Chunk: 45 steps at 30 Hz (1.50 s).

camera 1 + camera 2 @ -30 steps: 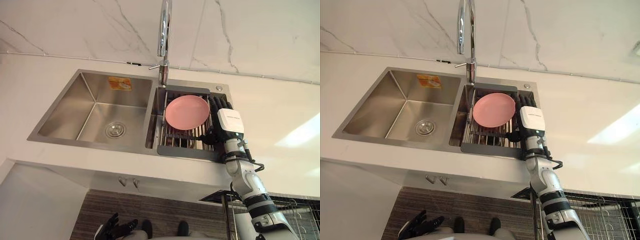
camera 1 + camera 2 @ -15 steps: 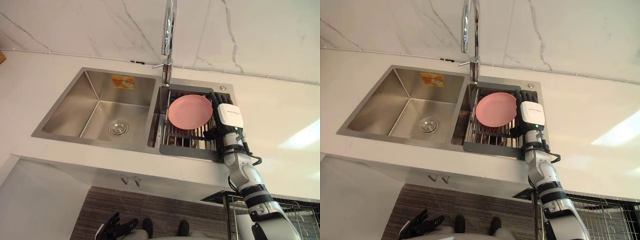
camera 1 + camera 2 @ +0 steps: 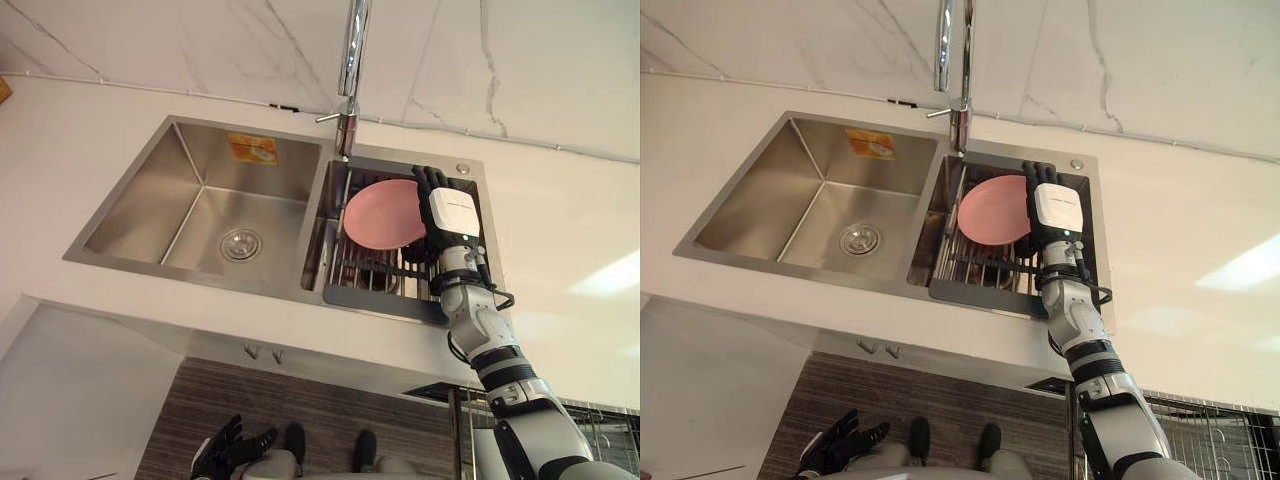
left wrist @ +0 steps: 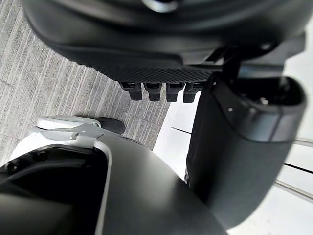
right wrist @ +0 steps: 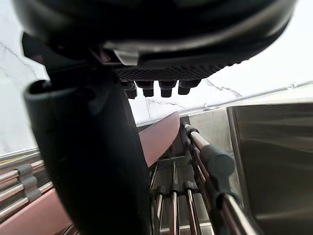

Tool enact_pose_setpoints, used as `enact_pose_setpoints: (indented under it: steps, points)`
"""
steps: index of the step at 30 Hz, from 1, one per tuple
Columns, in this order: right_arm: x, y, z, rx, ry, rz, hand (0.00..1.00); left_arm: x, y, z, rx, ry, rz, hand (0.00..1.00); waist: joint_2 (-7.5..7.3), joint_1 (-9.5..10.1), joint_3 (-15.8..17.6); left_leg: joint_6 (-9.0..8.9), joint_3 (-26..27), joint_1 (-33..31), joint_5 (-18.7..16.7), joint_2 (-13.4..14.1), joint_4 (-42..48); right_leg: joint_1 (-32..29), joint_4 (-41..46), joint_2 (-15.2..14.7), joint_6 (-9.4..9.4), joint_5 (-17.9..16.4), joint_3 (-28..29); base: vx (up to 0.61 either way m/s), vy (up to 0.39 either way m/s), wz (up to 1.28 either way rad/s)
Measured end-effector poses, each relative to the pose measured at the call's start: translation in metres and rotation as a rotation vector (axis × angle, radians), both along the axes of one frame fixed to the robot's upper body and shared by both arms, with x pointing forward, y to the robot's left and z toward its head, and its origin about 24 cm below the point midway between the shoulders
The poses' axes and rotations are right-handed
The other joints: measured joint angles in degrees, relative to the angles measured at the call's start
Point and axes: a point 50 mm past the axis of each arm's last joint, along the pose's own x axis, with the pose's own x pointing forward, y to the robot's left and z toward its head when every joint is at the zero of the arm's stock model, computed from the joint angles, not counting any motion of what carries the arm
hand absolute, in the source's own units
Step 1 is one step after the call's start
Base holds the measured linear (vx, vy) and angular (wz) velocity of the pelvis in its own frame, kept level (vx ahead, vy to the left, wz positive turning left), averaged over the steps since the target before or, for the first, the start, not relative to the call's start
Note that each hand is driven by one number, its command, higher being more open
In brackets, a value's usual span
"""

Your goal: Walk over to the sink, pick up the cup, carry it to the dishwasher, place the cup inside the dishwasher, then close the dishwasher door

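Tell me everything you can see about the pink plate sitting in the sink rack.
The round pink plate looks smooth, plain and empty. It leans tilted, face upward, on the dark-framed metal wire rack in the right basin of the stainless steel double sink, near the chrome tap. The right robot hand sits at its right edge, fingers straight along the rim; whether they touch it is unclear.

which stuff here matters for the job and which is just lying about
Job: right hand, open, beside the pink plate in the dish rack of the sink; wire basket, lower right.
Lying about: tap; drain; orange sticker; left hand, idle down low.
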Motion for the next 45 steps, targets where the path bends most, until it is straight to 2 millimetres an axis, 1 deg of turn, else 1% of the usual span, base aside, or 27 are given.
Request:
enact_pose_setpoints:
  steps: [3,12,17,23,26,27,28,31,33,36,45]
  points:
    - [0.002,0.000,0.003,0.002,-0.011,-0.001,1.00,0.000,0.001,0.000,0.000,-0.004,-0.002,1.00,-0.28,0.04,0.55,-0.35,-0.02,-0.40,-0.24,0.01,0.05,-0.36,0.08,-0.02,0.00,0.00,-0.01,0.00,0.000,0.00]
    - [0.003,0.001,0.011,0.064,-0.083,-0.014,1.00,0.012,0.004,0.004,-0.004,-0.042,-0.004,1.00,-1.20,0.12,2.35,-0.36,0.28,-2.27,-0.72,0.16,1.52,-1.36,0.23,-0.04,0.04,-0.03,0.03,-0.01,-0.001,0.00]
    - [0.002,0.005,0.016,0.069,-0.110,0.005,1.00,0.016,0.004,0.005,-0.003,-0.055,-0.008,1.00,-1.19,0.08,3.24,-0.44,0.59,-3.32,-1.95,0.33,3.55,-1.52,0.24,-0.02,0.03,-0.02,0.28,0.01,0.003,-0.03]
    - [0.001,0.010,0.020,0.077,-0.124,0.027,1.00,0.017,0.004,0.005,-0.003,-0.057,-0.009,1.00,-1.13,-0.02,3.43,-0.86,0.72,-4.42,-3.22,0.84,5.77,-2.12,1.00,0.24,0.03,0.02,0.59,0.01,-0.003,-0.03]
    - [-0.001,0.013,0.027,0.083,-0.140,0.047,1.00,0.017,0.004,0.005,-0.003,-0.059,-0.010,1.00,-1.12,-0.06,3.45,-0.91,0.71,-4.79,-3.47,0.97,6.19,-2.26,1.02,0.35,0.03,0.02,0.60,0.00,0.000,0.00]
    - [-0.001,0.015,0.031,0.085,-0.150,0.060,1.00,0.017,0.004,0.005,-0.003,-0.061,-0.010,1.00,-1.09,-0.06,3.48,-0.80,0.68,-4.91,-3.66,1.04,6.40,-2.33,1.03,0.43,0.00,0.05,0.64,0.00,0.000,0.00]
    - [-0.001,0.016,0.034,0.087,-0.154,0.068,1.00,0.017,0.005,0.005,-0.003,-0.063,-0.008,1.00,-1.07,-0.03,3.49,-0.29,0.67,-4.97,-4.11,1.12,6.57,-2.33,1.03,0.50,-0.06,0.09,0.68,0.00,0.000,0.00]
    - [-0.002,0.025,0.047,0.110,-0.186,0.119,1.00,0.018,0.006,0.006,-0.010,-0.071,0.000,1.00,-1.07,0.20,3.49,-0.42,0.52,-5.81,-5.01,1.58,8.20,-2.37,0.95,0.89,-0.39,0.32,0.75,0.00,0.000,0.00]
    - [0.000,0.033,0.055,0.105,-0.204,0.160,1.00,0.019,0.006,0.006,-0.011,-0.072,-0.002,1.00,-1.08,0.42,3.50,-0.85,0.50,-6.04,-4.68,1.89,8.80,-2.37,0.90,1.15,-0.44,0.49,0.92,0.02,-0.009,0.00]
    - [-0.001,0.034,0.061,0.104,-0.225,0.170,1.00,0.019,0.006,0.006,-0.011,-0.071,-0.003,1.00,-1.09,0.39,3.50,-0.86,0.52,-5.98,-4.49,1.91,8.97,-2.37,0.91,1.16,-0.38,0.52,0.96,0.04,-0.005,0.00]
    - [0.000,0.035,0.061,0.103,-0.209,0.178,1.00,0.018,0.004,0.005,-0.018,-0.064,-0.004,1.00,-1.11,0.13,3.51,-0.85,0.68,-5.73,-3.77,1.67,8.19,-2.49,0.92,1.00,-0.28,0.59,0.99,0.00,0.000,0.00]
